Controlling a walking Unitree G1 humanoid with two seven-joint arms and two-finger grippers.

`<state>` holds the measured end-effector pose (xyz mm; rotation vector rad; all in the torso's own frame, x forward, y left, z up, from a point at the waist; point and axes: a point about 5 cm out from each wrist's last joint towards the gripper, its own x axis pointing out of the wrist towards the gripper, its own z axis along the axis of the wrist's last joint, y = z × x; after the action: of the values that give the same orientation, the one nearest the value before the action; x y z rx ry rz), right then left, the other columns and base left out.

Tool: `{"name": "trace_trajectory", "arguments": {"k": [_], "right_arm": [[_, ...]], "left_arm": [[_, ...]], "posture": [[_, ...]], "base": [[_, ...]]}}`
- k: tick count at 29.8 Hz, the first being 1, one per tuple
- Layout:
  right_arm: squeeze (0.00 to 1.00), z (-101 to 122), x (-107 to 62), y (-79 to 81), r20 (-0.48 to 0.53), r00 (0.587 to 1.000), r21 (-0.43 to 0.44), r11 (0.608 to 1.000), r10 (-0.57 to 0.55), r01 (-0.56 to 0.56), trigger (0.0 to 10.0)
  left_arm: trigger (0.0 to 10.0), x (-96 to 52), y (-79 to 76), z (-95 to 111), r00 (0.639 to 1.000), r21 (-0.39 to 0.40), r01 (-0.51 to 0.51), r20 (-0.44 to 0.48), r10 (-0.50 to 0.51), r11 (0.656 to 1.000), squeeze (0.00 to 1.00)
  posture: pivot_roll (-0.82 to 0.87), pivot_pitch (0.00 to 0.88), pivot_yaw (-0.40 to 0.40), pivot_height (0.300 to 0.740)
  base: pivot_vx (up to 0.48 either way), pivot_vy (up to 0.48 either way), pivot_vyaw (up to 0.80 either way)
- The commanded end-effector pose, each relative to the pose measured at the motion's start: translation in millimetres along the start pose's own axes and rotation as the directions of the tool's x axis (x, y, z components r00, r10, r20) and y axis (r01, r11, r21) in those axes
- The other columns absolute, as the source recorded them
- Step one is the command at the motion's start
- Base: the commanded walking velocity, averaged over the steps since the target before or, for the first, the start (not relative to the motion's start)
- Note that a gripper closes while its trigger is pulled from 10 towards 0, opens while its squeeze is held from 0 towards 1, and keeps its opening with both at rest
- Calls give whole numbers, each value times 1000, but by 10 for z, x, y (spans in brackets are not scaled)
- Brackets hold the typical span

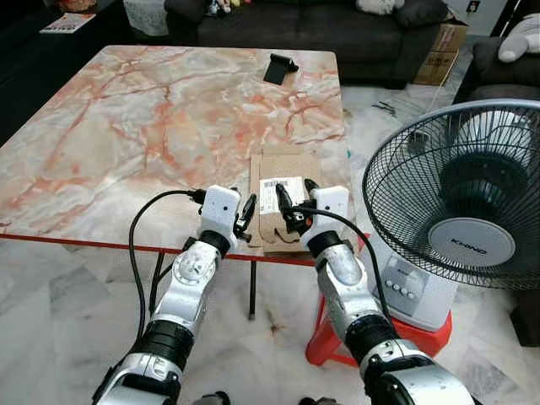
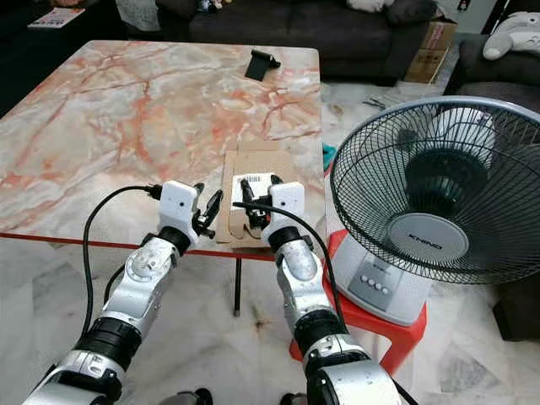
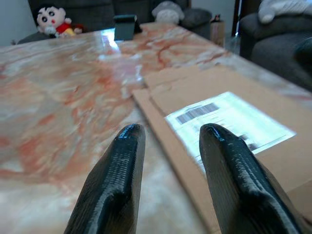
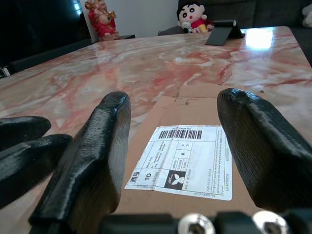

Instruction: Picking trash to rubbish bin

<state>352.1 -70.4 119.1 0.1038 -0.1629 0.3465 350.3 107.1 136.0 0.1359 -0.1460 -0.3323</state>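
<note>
Left eye view looks down on a marble table [image 1: 126,126] veined in orange and pink, with a flattened piece of cardboard [image 1: 287,173] lying at its near edge, toward the robot's right. A white shipping label [image 1: 272,194] with a barcode is stuck on the upper face of the cardboard. Both silver arms reach forward over the table's near edge.

The right gripper [image 1: 294,202] hovers over the near part of the cardboard, its 2 black fingers spread wide with the label between them; in the right wrist view the fingers [image 4: 92,156] frame the label [image 4: 187,161], and nothing is pinched between them. The fingertips do not touch the cardboard.

The left gripper [image 1: 246,213] sits just beside the cardboard's left edge, close to the right gripper. In the left wrist view its 2 fingers [image 3: 114,185] stand apart with a modest gap and grip nothing; one points at bare marble, the other lies over the cardboard's edge [image 3: 170,146].

At the far edge of the table stands a small black phone stand [image 1: 279,67]. On the robot's right, off the table, a standing fan [image 1: 460,194] rests on a red plastic stool [image 1: 333,337]. A dark sofa [image 1: 337,29] runs behind the table, with a cardboard box [image 1: 440,52] on the floor beside it.
</note>
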Motion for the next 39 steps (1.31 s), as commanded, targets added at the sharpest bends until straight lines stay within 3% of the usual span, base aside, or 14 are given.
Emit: {"name": "trace_trajectory", "arguments": {"k": [1, 17, 23, 30, 36, 39], "right_arm": [[0, 91, 45, 0, 41, 999, -3, 1000, -10, 11, 10000], [0, 93, 24, -44, 47, 998, -2, 999, -52, 52, 10000], [0, -13, -36, -145, -4, 986, -7, 986, -164, 164, 10000], [0, -41, 45, -192, -105, 965, -46, 970, -241, 237, 10000], [0, 19, 186, -113, -168, 968, -113, 979, -189, 172, 10000], [0, 48, 219, -79, -166, 971, -106, 982, -175, 159, 10000]], "left_arm": [[10000, 46, 43, 36, 1000, 17, 0, -8, 0, 1000, 0], [10000, 134, 87, 83, 1000, 13, 10, -5, -9, 1000, 0], [10000, 92, 148, 184, 997, 28, -34, 64, 32, 999, 0], [10000, -15, 249, 351, 987, 49, -72, 149, 64, 996, 0], [10000, -28, 253, 441, 986, 68, -52, 164, 40, 996, 0], [10000, -33, 234, 463, 987, 77, -36, 160, 23, 996, 0]], "posture": [[89, 148, 4, 740], [77, 171, 6, 740], [88, 185, 9, 740], [107, 184, 5, 740], [114, 179, 4, 740], [114, 175, 4, 740]], "base": [[0, 0, 0], [0, 0, 0], [0, 0, 0], [0, 0, 0], [0, 0, 0], [0, 0, 0]]}}
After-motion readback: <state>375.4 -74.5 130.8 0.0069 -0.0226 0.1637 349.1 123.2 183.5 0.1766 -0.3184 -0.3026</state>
